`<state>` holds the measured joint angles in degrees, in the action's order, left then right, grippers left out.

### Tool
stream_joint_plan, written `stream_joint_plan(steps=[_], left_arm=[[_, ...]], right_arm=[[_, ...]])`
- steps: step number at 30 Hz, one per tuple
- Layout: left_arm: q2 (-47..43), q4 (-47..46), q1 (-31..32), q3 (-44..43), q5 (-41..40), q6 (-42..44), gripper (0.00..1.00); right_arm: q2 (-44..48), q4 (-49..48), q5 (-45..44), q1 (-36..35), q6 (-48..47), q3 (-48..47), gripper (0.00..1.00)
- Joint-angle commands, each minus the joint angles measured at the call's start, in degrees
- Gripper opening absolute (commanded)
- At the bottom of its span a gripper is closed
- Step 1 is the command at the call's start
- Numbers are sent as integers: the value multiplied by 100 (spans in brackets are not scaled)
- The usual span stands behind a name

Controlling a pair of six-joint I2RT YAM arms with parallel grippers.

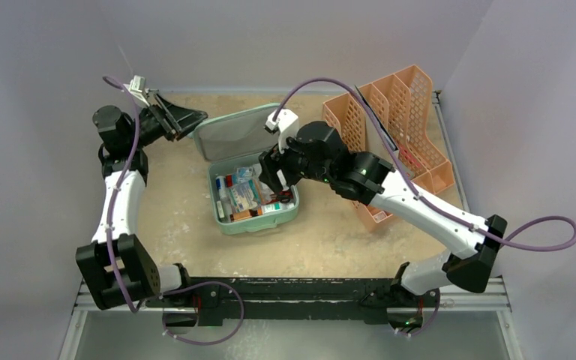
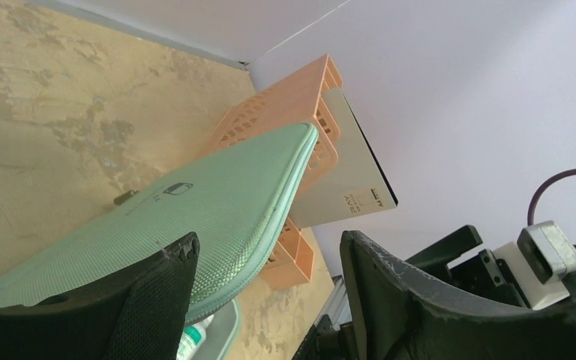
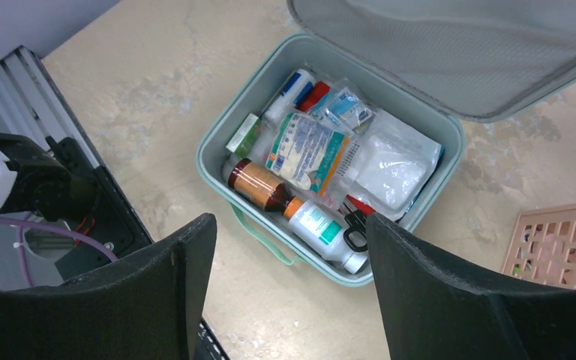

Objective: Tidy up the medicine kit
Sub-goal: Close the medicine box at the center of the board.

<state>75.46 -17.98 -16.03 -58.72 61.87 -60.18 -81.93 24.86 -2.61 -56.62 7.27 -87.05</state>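
Both gape empty: right gripper (image 3: 289, 221) over the packed kit (image 1: 259, 227), left gripper (image 2: 268, 244) beside its raised lid (image 2: 195, 202), perhaps touching. Right should withdraw before closing.

Beige table (image 1: 180, 225): medicine kit (image 1: 259, 223), file rack (image 1: 412, 112) (peach).

We overlook the whole table (image 1: 330, 240) from above its near edge. Both close wrist views share the medicine kit (image 3: 210, 150): right down into it, left rightward across its lid (image 2: 217, 202).
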Motion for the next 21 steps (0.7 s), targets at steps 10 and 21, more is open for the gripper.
stream_joint_plan(steps=[10,21], left_arm=[[-1173,1240,237,625,2,518,66],[-956,3965,563,293,-988,2167,67]], right_arm=[[421,-614,-284,-15,445,208,76],[116,-545,-841,-14,456,635,79]])
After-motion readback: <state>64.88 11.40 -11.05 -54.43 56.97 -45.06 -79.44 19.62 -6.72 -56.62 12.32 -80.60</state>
